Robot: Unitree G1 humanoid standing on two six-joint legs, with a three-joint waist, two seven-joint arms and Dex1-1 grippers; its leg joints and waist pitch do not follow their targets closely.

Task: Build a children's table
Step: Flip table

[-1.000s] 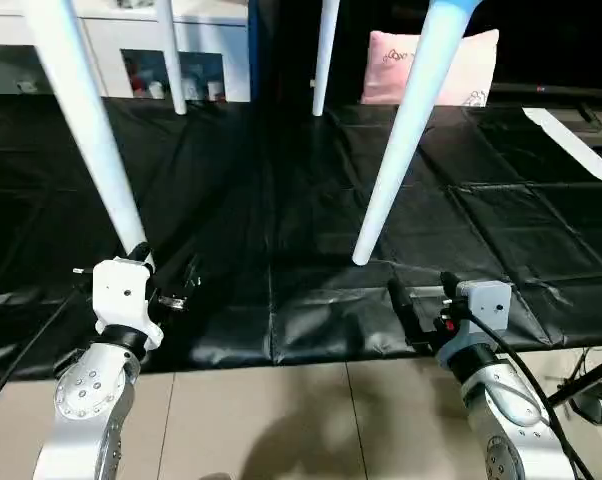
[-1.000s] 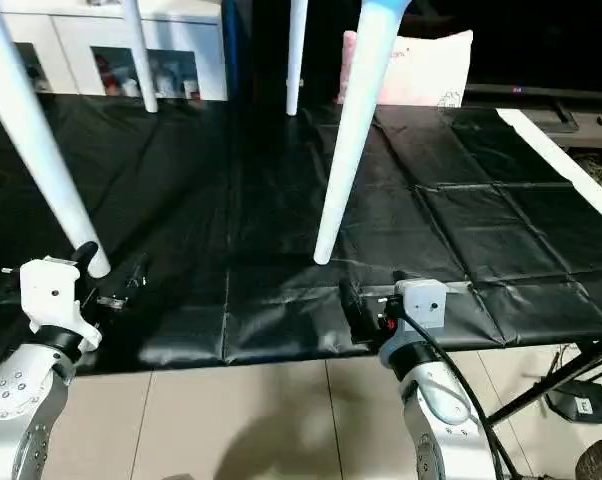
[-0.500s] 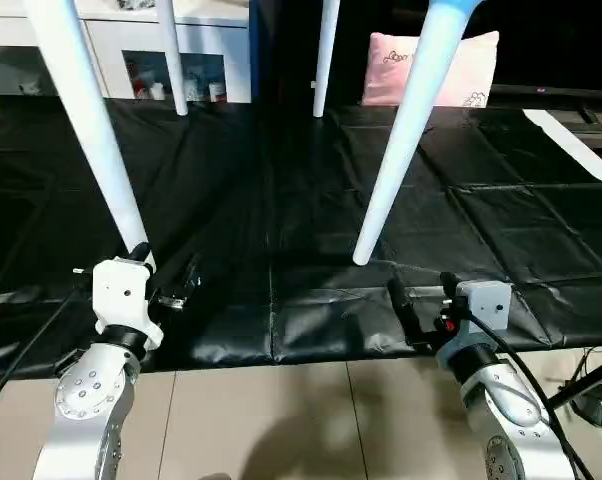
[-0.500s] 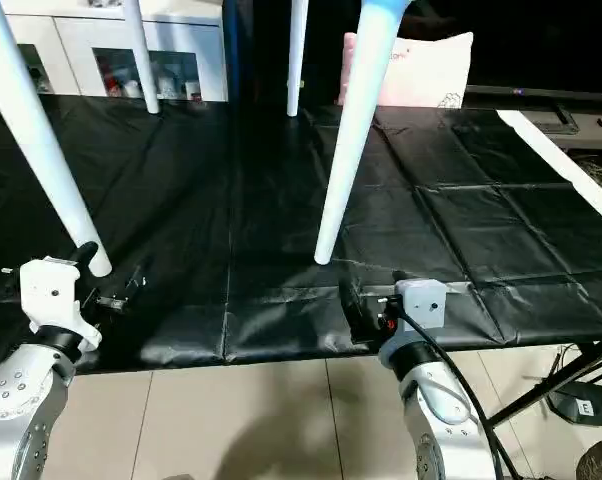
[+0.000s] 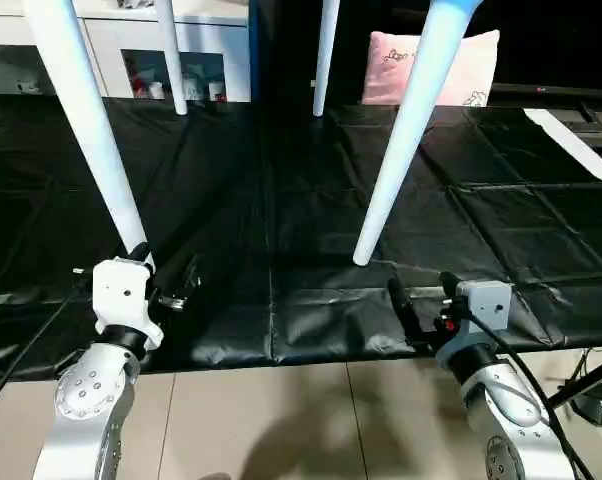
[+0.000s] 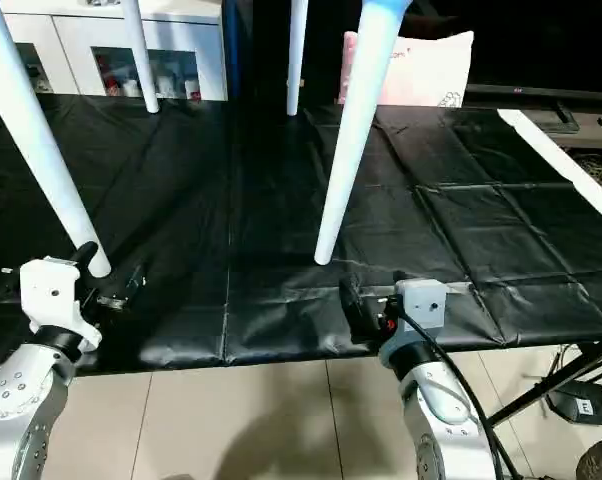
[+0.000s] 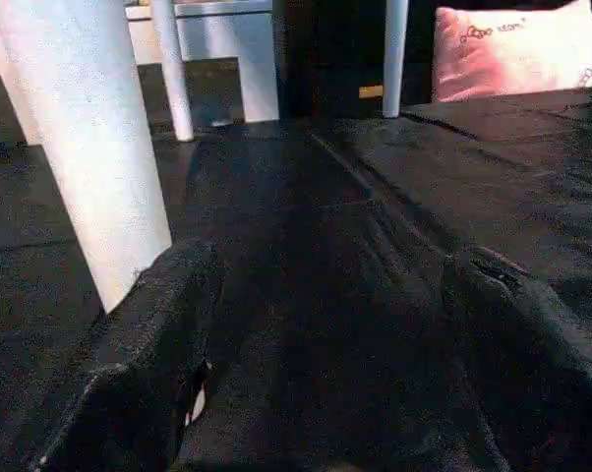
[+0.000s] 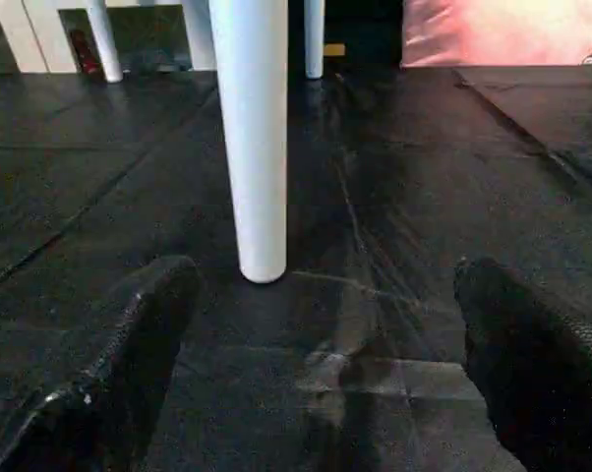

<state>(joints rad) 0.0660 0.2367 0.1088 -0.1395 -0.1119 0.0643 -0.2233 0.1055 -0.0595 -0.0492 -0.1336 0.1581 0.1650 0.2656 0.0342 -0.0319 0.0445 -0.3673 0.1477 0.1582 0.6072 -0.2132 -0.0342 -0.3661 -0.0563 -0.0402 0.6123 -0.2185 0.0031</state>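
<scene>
Left eye view: white plastic children's table [image 5: 401, 140] stands on its round tube legs on the black creased plastic sheet [image 5: 461, 230]; left tool [image 5: 177, 283] gapes wide beside the near left leg [image 5: 91, 140]; right tool [image 5: 409, 312] gapes wide, empty, near the right leg; pink pillow [image 5: 461, 70] behind.

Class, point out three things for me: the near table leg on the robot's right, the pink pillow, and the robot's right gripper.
near right leg [image 5: 401, 130], left eye view, mid-shaft
pink pillow [image 5: 471, 68], left eye view, front face
right gripper [image 8: 325, 393], right wrist view, between fingertips
</scene>
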